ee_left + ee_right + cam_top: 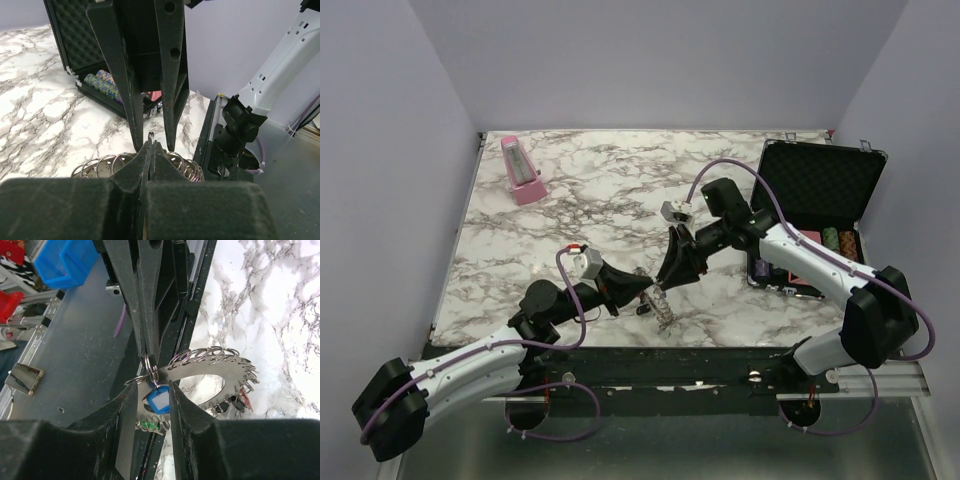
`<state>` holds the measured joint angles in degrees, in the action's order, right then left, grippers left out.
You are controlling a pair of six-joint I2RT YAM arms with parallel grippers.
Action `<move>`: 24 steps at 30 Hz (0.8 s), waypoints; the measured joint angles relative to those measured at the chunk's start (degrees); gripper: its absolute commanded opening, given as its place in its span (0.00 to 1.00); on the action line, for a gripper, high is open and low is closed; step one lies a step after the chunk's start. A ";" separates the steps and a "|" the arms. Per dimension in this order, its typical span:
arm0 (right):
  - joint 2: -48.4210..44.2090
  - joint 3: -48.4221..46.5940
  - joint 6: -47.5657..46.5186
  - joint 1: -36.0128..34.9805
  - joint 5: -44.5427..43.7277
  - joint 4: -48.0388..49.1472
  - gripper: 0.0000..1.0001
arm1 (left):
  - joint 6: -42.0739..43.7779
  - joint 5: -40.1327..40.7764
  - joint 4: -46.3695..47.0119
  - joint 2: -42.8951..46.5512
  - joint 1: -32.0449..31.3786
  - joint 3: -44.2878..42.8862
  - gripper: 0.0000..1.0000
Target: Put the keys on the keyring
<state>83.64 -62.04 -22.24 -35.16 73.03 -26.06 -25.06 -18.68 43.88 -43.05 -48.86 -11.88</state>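
Note:
The keyring (220, 371) is a flat grey toothed plate with small wire rings threaded around its rim, held up near the table's front edge (663, 305). My left gripper (151, 145) is shut on one of those small wire rings (151, 365). A key with a blue head (159, 402) hangs from that ring. It sits between the fingers of my right gripper (152, 390), whose jaws stand apart with a gap on the key's left side. A green-headed key (147, 426) and a red-headed key (245, 399) hang from other rings. In the top view, the two grippers meet tip to tip (660, 283).
An open black foam-lined case (820, 185) holding stacked poker chips (835, 242) sits at the right. A pink metronome (523, 170) stands at the back left. The table's front rail (720, 375) runs just below the keyring.

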 measured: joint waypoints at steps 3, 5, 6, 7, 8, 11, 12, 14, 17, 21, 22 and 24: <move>-0.02 1.18 0.59 0.00 1.49 1.68 0.37 | -0.37 0.22 1.42 -0.63 0.00 0.04 0.00; -0.02 1.73 0.85 0.00 1.90 2.45 0.37 | -0.66 0.26 2.32 -1.22 0.00 0.04 0.00; -0.02 1.88 0.92 0.00 2.08 2.58 0.37 | -0.85 0.26 2.86 -1.70 0.00 0.04 0.00; -0.02 1.97 0.98 0.00 2.19 2.78 0.36 | -1.01 0.26 3.28 -2.08 0.00 0.04 0.00; -0.02 2.01 0.98 0.00 2.29 2.93 0.36 | -1.16 0.26 3.56 -2.43 0.00 0.04 0.00; -0.02 2.05 1.07 0.00 2.38 3.50 0.36 | -1.42 0.26 4.39 -3.30 0.00 0.04 0.00; -0.02 2.05 1.14 0.00 2.36 3.67 0.35 | -1.46 0.26 4.68 -3.52 0.00 0.04 0.00; -0.02 2.05 1.25 0.00 2.38 3.85 0.33 | -1.62 0.26 5.07 -3.80 -0.02 0.04 0.00; -0.02 2.05 1.27 0.00 2.36 4.00 0.26 | -1.79 0.26 5.44 -4.02 -0.02 0.07 0.00; -0.02 2.05 1.42 0.00 2.36 4.15 0.22 | -1.99 0.31 5.95 -4.07 -0.26 0.28 0.00; -0.02 2.05 1.44 0.00 2.36 4.17 0.21 | -2.03 0.31 6.14 -4.04 -0.31 0.42 0.00; -0.02 2.05 1.49 0.00 2.34 4.15 0.17 | -2.05 0.33 6.23 -4.04 -0.37 0.57 0.00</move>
<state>83.61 -59.99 -20.75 -35.16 75.37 -21.91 -27.11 -18.35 50.11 -47.09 -49.23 -11.31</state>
